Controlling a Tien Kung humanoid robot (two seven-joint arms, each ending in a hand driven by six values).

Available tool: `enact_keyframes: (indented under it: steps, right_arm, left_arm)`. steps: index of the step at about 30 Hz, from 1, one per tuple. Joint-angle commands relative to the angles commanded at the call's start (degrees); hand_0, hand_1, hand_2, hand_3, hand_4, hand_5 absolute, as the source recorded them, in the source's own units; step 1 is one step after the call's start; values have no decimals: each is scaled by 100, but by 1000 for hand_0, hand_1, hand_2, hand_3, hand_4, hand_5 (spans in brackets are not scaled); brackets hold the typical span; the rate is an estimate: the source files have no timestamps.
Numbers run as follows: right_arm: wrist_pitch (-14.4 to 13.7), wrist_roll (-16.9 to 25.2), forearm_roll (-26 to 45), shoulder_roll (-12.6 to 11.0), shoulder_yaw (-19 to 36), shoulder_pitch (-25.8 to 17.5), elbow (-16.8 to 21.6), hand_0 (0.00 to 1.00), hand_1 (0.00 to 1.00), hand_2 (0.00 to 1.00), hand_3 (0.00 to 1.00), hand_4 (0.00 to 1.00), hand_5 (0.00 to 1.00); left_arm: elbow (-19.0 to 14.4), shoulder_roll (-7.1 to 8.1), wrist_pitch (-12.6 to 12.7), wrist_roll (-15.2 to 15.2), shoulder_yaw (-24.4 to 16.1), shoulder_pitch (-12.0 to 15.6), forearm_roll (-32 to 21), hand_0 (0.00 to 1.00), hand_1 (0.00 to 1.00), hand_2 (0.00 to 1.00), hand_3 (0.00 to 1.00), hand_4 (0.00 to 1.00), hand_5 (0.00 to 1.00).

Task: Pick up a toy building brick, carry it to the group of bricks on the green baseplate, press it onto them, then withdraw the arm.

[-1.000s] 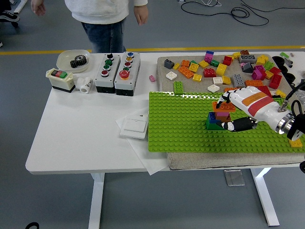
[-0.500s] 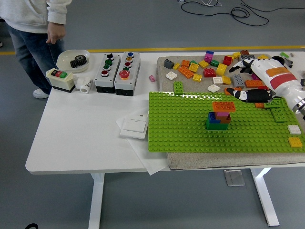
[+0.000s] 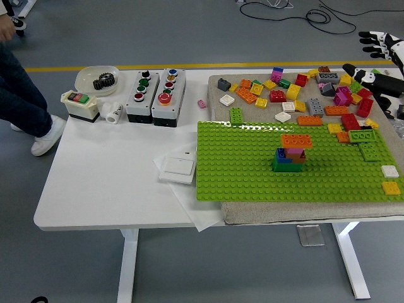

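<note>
On the green baseplate stands a small stack of bricks: green and blue at the bottom, pink and red in the middle, an orange brick on top. My right hand is raised at the far right edge of the view, above the loose bricks, fingers spread and holding nothing. It is well clear of the stack. My left arm is not visible.
Several loose bricks lie on the grey mat behind the baseplate, more at its right end. Two button boxes, a switch box, a bowl with a gear and a white wall switch sit on the left. A person's leg is at far left.
My right hand let go of the orange brick on the stack, then drew back up and to the right edge. The person walked from the table's far side to the left.
</note>
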Motion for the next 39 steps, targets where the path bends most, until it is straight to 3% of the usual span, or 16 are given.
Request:
enact_keyframes:
  steps: [1, 2, 7, 8, 13, 15, 17, 19, 24, 39]
  right_arm:
    - [40, 2, 261, 3, 19, 3, -29, 833, 820, 859, 873, 986, 688]
    - [129, -7, 484, 9, 62, 12, -100, 858, 827, 864, 881, 998, 773]
    - [684, -159, 1676, 43, 194, 83, -479, 858, 827, 864, 881, 998, 773]
    - [832, -215, 1937, 49, 202, 102, -569, 866, 829, 864, 881, 998, 864]
    - [1534, -452, 3128, 91, 170, 187, -1022, 866, 829, 864, 881, 998, 864]
    - [1808, -475, 3724, 109, 132, 204, -1227, 850, 816, 846, 870, 998, 920]
    - [1937, -458, 4097, 117, 112, 208, -1309, 850, 816, 846, 870, 998, 920]
    - [2038, -428, 4472, 123, 94, 216, -1368, 850, 816, 846, 870, 998, 920]
    - [2199, -379, 4559, 137, 40, 237, -1503, 847, 811, 842, 866, 998, 951]
    - [2231, -399, 4554, 158, -33, 204, -1521, 850, 808, 840, 863, 998, 977]
  left_arm:
    - [0, 0, -2, -1, -8, 2, 0, 848, 848, 823, 630, 716, 620]
    - [1, -2, -5, -1, -29, 5, 0, 849, 847, 822, 630, 716, 619]
    - [9, -13, 7, 16, -131, 27, 0, 849, 847, 822, 630, 716, 619]
    - [10, -14, 16, 25, -144, 36, 0, 848, 846, 823, 630, 716, 618]
    - [16, -26, 35, 54, -217, 63, 0, 848, 846, 823, 630, 716, 618]
    - [19, -32, 42, 70, -256, 71, 0, 848, 846, 823, 630, 717, 617]
    - [23, -40, 57, 85, -283, 79, 0, 848, 846, 823, 630, 717, 617]
    - [27, -48, 70, 97, -313, 86, 0, 848, 846, 823, 630, 717, 617]
    - [32, -62, 97, 118, -360, 110, 0, 848, 846, 822, 631, 715, 616]
    - [28, -77, 65, 111, -363, 142, 0, 848, 847, 822, 630, 718, 617]
